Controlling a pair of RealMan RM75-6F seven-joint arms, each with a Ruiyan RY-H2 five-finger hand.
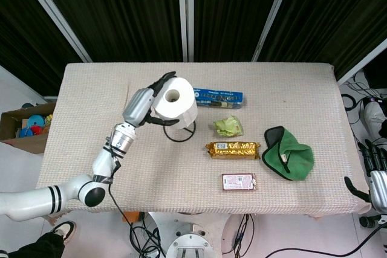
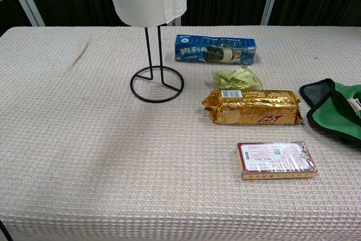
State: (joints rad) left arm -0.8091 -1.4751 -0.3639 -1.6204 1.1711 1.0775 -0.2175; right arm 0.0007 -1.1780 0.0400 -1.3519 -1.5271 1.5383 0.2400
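From the head view we look steeply down from high above the near edge, seeing the whole beige woven-cloth counter (image 1: 290, 77) at some distance. From the chest view we look low and close across it toward the far edge. Both share the black wire stand (image 1: 179, 130) (image 2: 157, 85) and the packets.

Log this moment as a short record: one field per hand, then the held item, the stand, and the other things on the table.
left hand: grips the paper roll from its left side
right hand: off the table's right edge, holding nothing, fingers apart
paper roll: white, upright, over the wire stand's rods
wire stand: black, ring base on the table
table: beige woven cover
other items: blue biscuit box, crumpled green wrapper, gold packet, red-edged packet, green cloth
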